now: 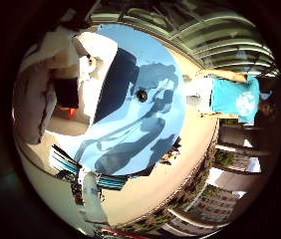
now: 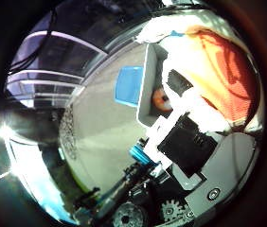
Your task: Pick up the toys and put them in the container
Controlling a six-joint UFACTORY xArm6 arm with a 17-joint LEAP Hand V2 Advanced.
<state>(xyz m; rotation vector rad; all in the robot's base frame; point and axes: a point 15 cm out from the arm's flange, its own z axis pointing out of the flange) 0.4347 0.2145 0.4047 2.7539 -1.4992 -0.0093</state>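
Little-finger side: a round light-blue bench (image 1: pixel 145 114) stands on a pale tan floor (image 1: pixel 180 174) under a glazed roof; a teal T-shirt marks a person standing well apart.

Thumb side: an orange toy (image 2: pixel 228 71) lies against the palm, the right hand's (image 2: pixel 185 118) white-and-black fingers (image 2: pixel 188 144) apparently curled round it.

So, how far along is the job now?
Done: nothing I can confirm from these views. In hand: the hand seems closed round an orange toy. Left: carrying it to the container, the whitish-grey bin right below the hand, and releasing it there.
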